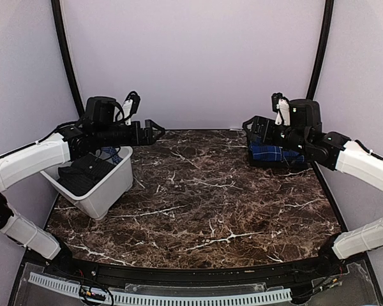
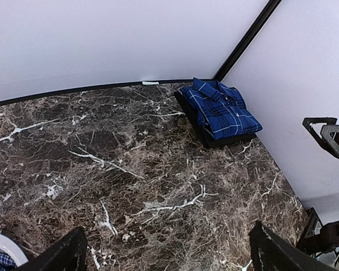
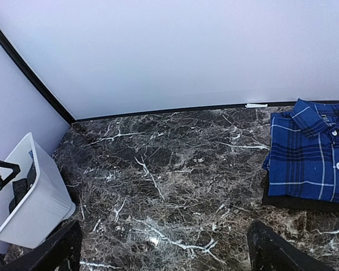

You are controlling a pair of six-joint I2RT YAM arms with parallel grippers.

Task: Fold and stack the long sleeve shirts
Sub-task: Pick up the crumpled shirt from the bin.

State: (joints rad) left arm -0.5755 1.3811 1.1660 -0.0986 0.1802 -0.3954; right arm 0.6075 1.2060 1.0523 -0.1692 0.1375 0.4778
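Note:
A folded blue-and-navy plaid shirt [image 1: 272,153] lies on top of a folded black shirt [image 1: 268,164] at the back right of the marble table. The left wrist view shows the plaid shirt [image 2: 223,110] with the black shirt [image 2: 206,135] under it. The right wrist view has the plaid shirt [image 3: 313,152] at its right edge, above the black shirt [image 3: 294,200]. My left gripper [image 1: 157,131] hangs open in the air beside the bin, pointing right, with nothing between its fingers [image 2: 62,257]. My right gripper [image 1: 247,123] is open and empty high in the air, in front of the stack and to its left, its fingers [image 3: 282,251] spread wide.
A white plastic bin [image 1: 112,191] stands at the left under my left arm, with dark cloth [image 1: 83,175] and a bit of blue plaid cloth [image 1: 108,153] inside. The bin [image 3: 31,209] also appears in the right wrist view. Pale walls close the back and sides.

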